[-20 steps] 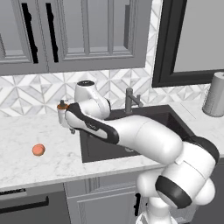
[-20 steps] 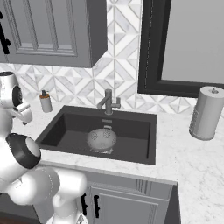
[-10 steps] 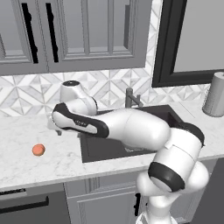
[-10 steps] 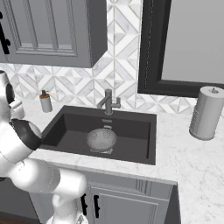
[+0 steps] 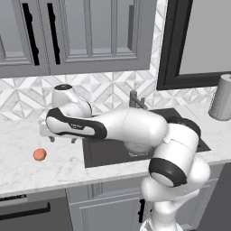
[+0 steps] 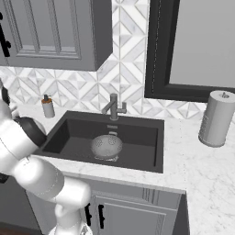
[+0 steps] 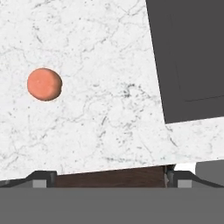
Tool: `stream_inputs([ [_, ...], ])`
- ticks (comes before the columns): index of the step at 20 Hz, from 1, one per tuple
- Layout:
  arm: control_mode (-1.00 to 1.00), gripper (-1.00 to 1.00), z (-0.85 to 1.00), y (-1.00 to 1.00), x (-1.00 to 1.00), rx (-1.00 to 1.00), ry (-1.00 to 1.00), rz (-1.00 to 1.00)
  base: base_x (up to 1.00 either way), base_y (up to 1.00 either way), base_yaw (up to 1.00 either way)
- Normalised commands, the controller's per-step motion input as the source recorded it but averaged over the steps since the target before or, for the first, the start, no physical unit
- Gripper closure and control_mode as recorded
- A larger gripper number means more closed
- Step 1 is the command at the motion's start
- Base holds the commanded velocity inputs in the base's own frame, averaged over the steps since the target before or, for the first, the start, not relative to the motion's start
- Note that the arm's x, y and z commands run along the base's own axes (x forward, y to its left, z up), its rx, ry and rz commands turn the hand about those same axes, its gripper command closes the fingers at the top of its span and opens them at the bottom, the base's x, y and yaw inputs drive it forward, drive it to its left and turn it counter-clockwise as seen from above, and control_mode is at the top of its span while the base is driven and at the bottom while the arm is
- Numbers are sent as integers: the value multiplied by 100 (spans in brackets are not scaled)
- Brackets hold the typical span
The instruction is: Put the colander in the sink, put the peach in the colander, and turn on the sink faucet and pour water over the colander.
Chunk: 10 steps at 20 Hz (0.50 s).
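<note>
Left base view: the gripper [image 5: 63,137] is seen held above the marble counter [image 5: 27,169], left of the sink [image 5: 108,151], its jaws spread wide with nothing between them. The peach [image 5: 39,154] is found lying on the counter at about 8 o'clock from the gripper, apart from it. In the hand view the peach [image 7: 44,84] is placed at 10 o'clock, well clear of the two fingertips [image 7: 40,178] at the bottom edge, and a corner of the sink [image 7: 192,52] is seen at 2 o'clock. In the right base view the colander [image 6: 107,146] is seen set upright in the sink basin, below the sink faucet [image 6: 114,106]; a soap bottle [image 6: 47,106] stands at 9 o'clock from the faucet and a paper towel roll [image 6: 216,118] at 3 o'clock
</note>
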Motion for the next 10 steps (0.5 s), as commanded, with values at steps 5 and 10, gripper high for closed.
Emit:
stream_inputs([
  [5, -100, -100, 0, 16, 0, 0, 0, 1, 0, 0, 0],
  [10, -100, -100, -4, 23, 1, 0, 0, 0, 0, 0, 0],
])
